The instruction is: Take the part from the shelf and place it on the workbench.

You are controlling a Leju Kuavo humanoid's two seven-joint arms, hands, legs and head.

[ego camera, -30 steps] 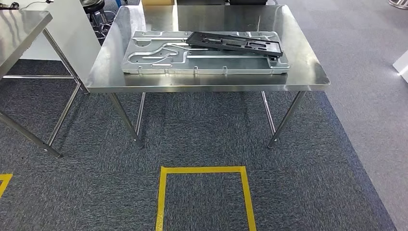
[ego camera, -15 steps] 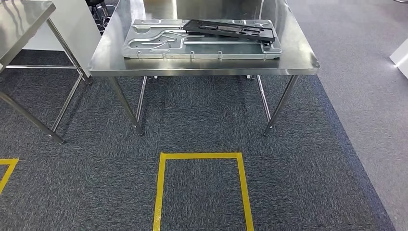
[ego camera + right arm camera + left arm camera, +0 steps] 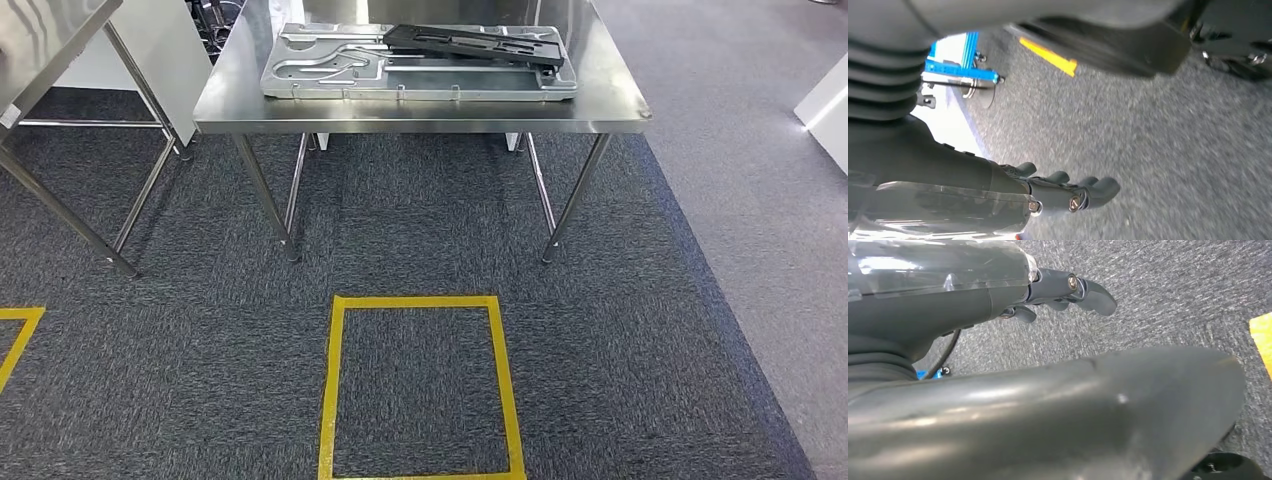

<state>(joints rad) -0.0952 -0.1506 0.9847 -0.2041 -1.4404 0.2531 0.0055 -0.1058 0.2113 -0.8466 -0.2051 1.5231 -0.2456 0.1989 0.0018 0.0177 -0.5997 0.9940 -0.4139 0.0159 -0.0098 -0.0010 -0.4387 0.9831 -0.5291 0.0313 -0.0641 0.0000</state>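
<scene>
A long black part (image 3: 475, 42) lies across a large silver stamped plate (image 3: 330, 72) on the steel workbench (image 3: 420, 112) at the far end of the head view. Nothing touches either piece. My left hand (image 3: 1068, 290) hangs over the grey carpet with its dark fingers stretched out and nothing in them. My right hand (image 3: 1068, 192) hangs the same way over the carpet, fingers apart and holding nothing. Both hands are well away from the workbench.
A second steel table (image 3: 40, 40) stands at the far left, with a white panel (image 3: 160, 40) behind it. A yellow taped square (image 3: 415, 300) marks the carpet in front of the workbench. A white object (image 3: 825, 100) sits at the right edge. A blue frame (image 3: 960, 70) stands on the floor near my right hand.
The whole picture has shifted: the workbench now sits higher and farther off, and more of the yellow square shows, so the camera has moved. The parts lie as before.
</scene>
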